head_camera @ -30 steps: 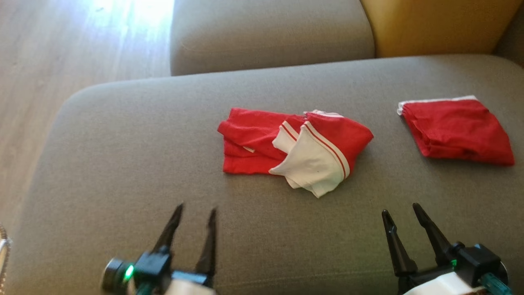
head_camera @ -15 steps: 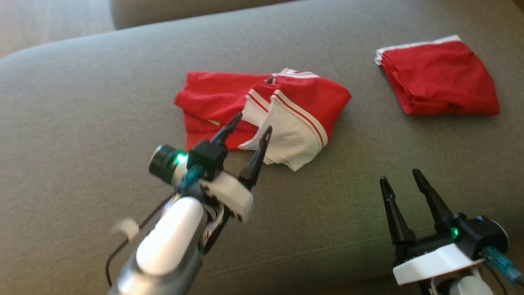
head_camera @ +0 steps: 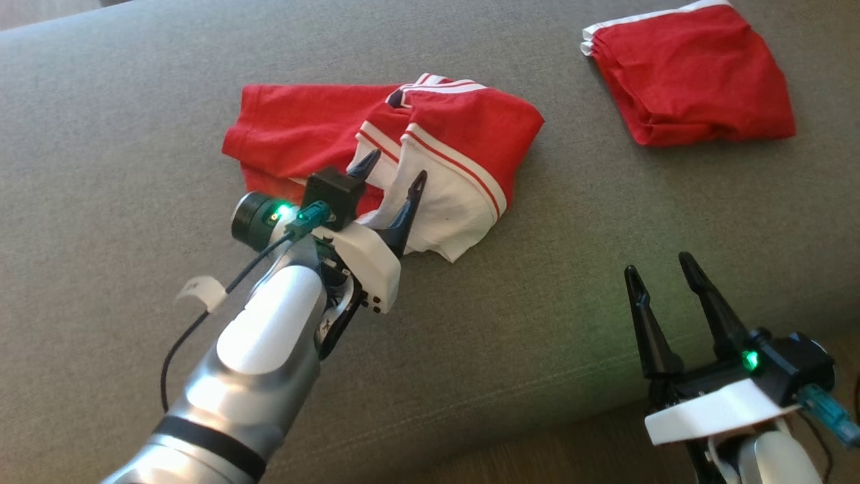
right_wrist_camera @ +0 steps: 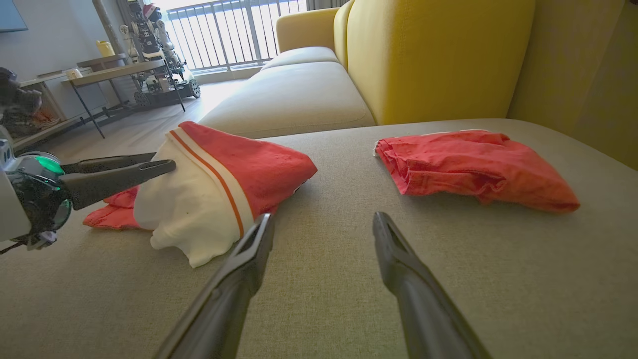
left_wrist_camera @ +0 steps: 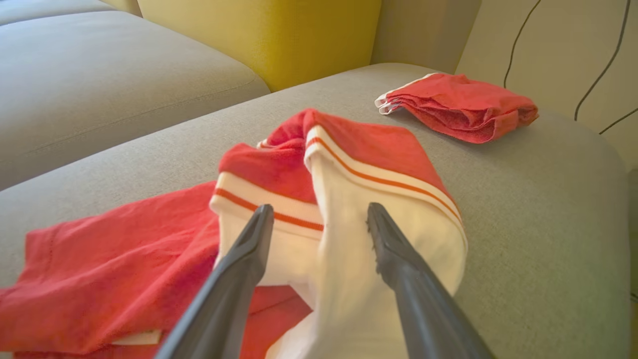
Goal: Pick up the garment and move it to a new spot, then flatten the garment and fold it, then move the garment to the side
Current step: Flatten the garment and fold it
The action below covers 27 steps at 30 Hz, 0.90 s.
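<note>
In the head view, the garment point(head_camera: 463, 128), red with a white striped part, is seen crumpled on the grey sofa cushion point(head_camera: 134, 134). A folded red garment point(head_camera: 692, 74) lies well apart to its right. The left tool point(head_camera: 396, 166) is held released over the white part. The right tool point(head_camera: 657, 263) is likewise released, near the cushion's front edge.

In the left wrist view, that tool is seen spread over the white fabric with nothing pinched, and a yellow backrest point(left_wrist_camera: 279, 35) is shown behind.

In the right wrist view, a dark-framed table point(right_wrist_camera: 119, 67) and a window railing point(right_wrist_camera: 234, 30) are shown beyond the sofa.
</note>
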### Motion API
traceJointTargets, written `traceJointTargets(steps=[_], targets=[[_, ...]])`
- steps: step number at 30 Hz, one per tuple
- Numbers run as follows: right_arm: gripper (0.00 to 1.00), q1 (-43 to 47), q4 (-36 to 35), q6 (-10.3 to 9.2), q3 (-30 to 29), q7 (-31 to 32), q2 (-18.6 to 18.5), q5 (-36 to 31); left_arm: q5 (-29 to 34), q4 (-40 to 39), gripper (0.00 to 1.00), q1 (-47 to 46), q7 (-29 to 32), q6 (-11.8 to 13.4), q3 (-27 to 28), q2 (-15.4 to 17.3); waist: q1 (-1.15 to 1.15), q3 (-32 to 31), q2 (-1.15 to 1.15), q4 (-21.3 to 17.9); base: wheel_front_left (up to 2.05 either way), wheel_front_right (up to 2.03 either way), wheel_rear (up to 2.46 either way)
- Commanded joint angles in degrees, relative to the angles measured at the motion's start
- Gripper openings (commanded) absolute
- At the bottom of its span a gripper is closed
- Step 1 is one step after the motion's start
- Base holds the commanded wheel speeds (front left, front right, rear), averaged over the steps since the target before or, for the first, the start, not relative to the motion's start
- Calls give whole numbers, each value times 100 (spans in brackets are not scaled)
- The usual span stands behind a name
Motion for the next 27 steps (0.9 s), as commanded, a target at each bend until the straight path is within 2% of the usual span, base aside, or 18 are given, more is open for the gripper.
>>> traceJointTargets(steps=[1,4,5,6,7,8,9,15,19,24,27], targets=[[100,-179,-173,-2,130,-54,-58,50,-55,-118,100,-278,-50,-36,104,42,-1,19,0,-32,0,0,0],[100,-177,-151,-2,110,-54,-58,84,-98,-23,100,-381,-125,-88,21,42,-1,35,0,-61,0,0,0],[100,-176,-138,-2,112,-54,-58,88,-100,-5,95,-413,-146,-103,-24,42,-1,38,0,-69,0,0,0],[100,-179,-125,-2,118,-54,-58,93,-105,15,64,-446,-164,-119,-72,42,-1,35,0,-78,0,0,0],[100,-182,-112,-2,125,-54,-58,97,-109,35,46,-478,-181,-135,-119,42,-1,31,0,-87,0,0,0],[100,-187,-97,-2,135,-54,-58,104,-109,57,15,-505,-197,-150,-165,42,-1,19,0,-102,0,0,0],[100,-194,-83,-2,142,-54,-58,110,-112,83,0,-531,-209,-167,-209,42,-1,7,0,-117,0,0,0],[100,-243,-32,-2,217,-54,-58,211,-376,170,0,-693,-255,-267,-291,43,-1,-152,0,-272,0,0,0],[100,-244,-9,-2,281,-54,-58,340,-1363,-170,0,-866,-48,-323,-163,43,-1,-345,0,-421,0,0,0],[100,-261,-36,-2,416,-54,-58,536,-2626,-797,0,-1561,470,-334,144,42,-1,-577,0,-618,0,0,0],[100,-229,0,-2,457,-54,-58,620,-3138,-1012,0,-2080,615,-169,464,42,-1,-762,0,-705,0,0,0]])
